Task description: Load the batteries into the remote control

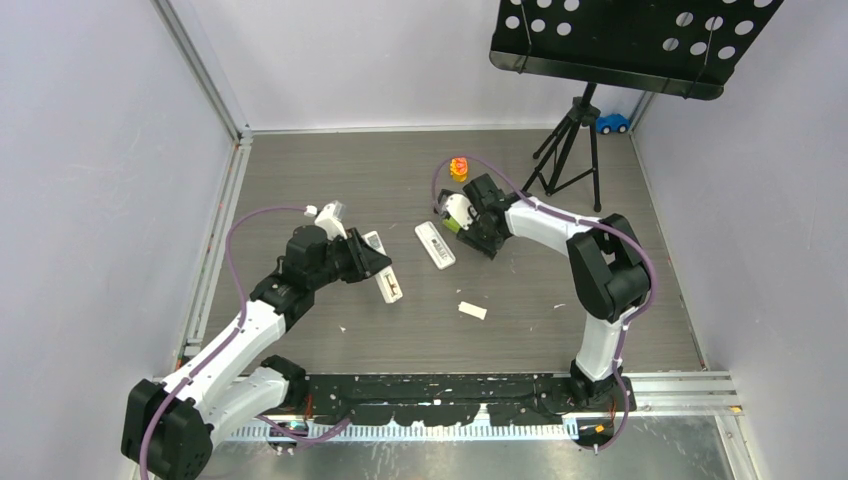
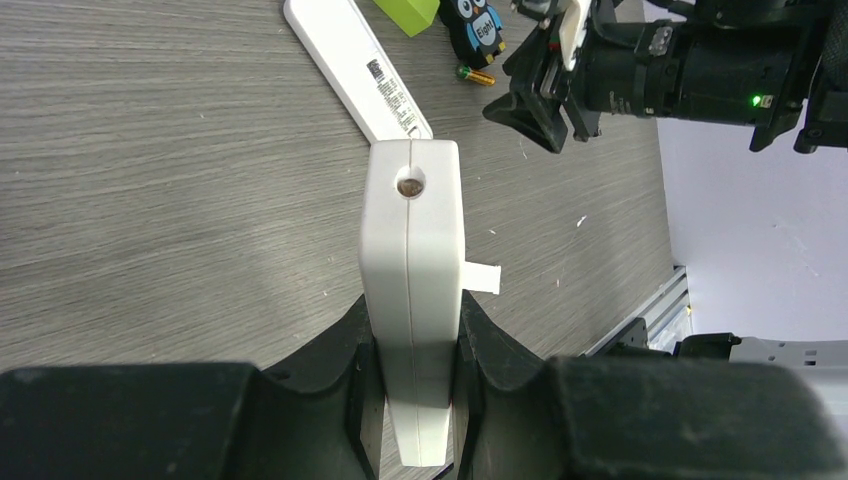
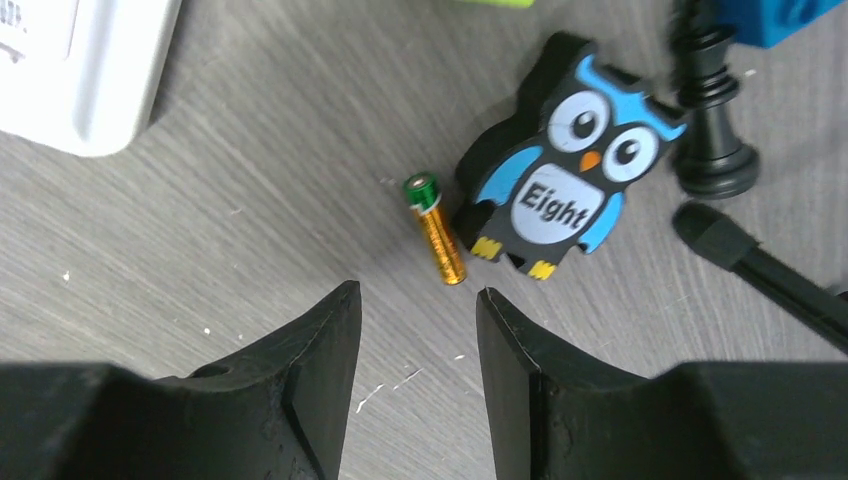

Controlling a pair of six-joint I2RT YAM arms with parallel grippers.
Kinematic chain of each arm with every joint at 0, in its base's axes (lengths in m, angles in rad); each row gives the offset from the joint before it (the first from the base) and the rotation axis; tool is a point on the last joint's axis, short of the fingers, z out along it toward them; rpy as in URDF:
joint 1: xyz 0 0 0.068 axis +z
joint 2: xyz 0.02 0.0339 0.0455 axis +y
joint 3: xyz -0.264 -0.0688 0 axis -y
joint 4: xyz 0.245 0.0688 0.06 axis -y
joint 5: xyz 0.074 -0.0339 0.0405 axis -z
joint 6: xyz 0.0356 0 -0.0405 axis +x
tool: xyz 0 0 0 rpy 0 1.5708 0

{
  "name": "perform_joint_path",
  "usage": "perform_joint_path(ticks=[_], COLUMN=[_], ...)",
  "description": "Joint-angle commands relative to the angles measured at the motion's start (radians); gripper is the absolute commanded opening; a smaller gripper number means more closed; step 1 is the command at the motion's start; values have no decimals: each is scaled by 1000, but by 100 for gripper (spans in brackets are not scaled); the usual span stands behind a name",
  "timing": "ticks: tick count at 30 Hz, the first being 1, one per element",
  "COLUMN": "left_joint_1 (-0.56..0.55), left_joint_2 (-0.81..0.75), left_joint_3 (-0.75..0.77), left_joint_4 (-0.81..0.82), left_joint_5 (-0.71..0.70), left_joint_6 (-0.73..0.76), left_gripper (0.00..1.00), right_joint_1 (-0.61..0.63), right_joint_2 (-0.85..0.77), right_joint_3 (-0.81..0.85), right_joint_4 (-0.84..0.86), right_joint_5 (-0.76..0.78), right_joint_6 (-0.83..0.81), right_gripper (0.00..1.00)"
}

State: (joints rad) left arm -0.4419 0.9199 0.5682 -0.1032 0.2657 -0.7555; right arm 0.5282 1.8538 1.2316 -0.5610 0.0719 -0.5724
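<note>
remote control (image 2: 412, 220): seen edge-on in left wrist view, back with open battery compartment shown from above; middle held between the fingers of the left gripper (image 2: 412, 310). slim white remote (image 3: 80, 70): cut off by top and left edges in right wrist view. green block (image 2: 408, 10) and owl figure (image 2: 478, 28): cropped at top edge in left wrist view. battery (image 3: 436, 228): not made out from above, beside right gripper (image 1: 468, 232).

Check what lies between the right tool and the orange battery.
Only bare grey wood-grain tabletop between right tool and small orange cylindrical battery, seen in right wrist view.

Left end effector (image 2: 413, 322) tight — right (image 3: 417, 300) ajar
</note>
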Motion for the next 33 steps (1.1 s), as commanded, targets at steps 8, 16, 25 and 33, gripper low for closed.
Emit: perform_joint_path(ticks=[8, 16, 25, 33], left_joint_1=[7, 8, 8, 8], left_joint_2=[-13, -11, -5, -5], left_joint_3=[37, 40, 39, 37], left_joint_4=[23, 20, 26, 32], left_joint_5=[14, 15, 19, 26], left_joint_6=[-1, -1, -5, -10], left_gripper=[0, 0, 0, 0], right_joint_1=[-28, -49, -53, -53], right_joint_2=[63, 88, 83, 70], right_joint_3=[84, 92, 117, 108], right_joint_4=[57, 55, 25, 27], right_joint_5=[-76, -157, -127, -159], right_joint_6=[0, 4, 52, 39], right_gripper=[52, 48, 53, 52])
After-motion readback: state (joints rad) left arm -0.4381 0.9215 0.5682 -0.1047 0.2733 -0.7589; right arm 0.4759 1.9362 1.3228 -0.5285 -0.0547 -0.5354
